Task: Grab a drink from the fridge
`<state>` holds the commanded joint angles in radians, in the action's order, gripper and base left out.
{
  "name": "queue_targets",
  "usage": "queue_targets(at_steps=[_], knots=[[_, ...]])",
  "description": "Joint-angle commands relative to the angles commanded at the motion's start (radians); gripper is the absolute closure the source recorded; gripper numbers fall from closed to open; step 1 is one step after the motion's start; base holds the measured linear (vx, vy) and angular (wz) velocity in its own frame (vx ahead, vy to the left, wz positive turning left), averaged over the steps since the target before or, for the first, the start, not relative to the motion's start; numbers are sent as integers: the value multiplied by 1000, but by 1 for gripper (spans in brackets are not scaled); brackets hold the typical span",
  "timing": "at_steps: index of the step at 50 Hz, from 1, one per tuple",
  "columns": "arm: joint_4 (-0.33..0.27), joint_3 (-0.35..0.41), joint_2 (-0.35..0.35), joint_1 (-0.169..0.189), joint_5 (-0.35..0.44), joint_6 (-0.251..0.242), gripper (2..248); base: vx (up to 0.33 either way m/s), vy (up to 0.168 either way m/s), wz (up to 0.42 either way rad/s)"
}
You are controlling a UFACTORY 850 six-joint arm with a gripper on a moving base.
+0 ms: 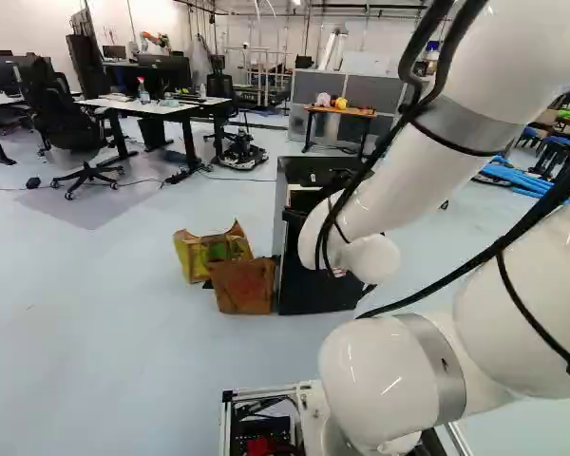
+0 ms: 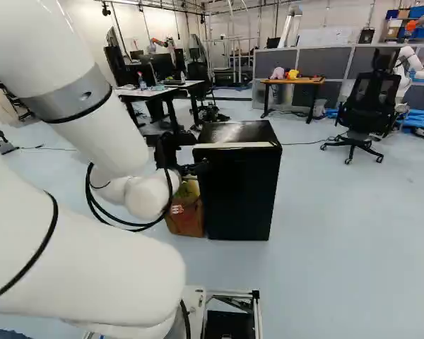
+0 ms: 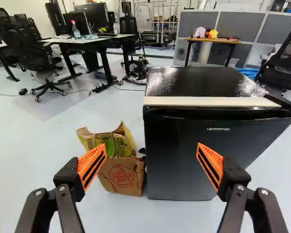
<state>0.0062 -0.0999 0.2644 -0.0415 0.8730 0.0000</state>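
The gripper (image 3: 151, 145) stands open, with the closed fridge (image 3: 177, 165) ahead, beside the paper bags (image 3: 120, 175); no drink shows. The door (image 3: 184, 141) looks stiff and slick — a flat press could slide — so hooking its upper edge (image 3: 218, 115) seems surer, pulling firmly.

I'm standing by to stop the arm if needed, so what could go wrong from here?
The end effector is open, with one finger lined up with the paper bags; driving straight ahead might knock them over. The fridge is shut and I can make out no protruding handle on its door, so the fingers could slip off. The bags stand right beside the fridge and might get in the door's way if it swings towards them.
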Motion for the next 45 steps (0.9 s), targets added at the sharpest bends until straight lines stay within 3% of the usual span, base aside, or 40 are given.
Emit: queue_targets(at_steps=[26, 45], knots=[[85, -46, -52, -83, 30, 0, 3, 0, 0, 0], [183, -83, -96, -148, 66, 0, 3, 0, 0, 0]])
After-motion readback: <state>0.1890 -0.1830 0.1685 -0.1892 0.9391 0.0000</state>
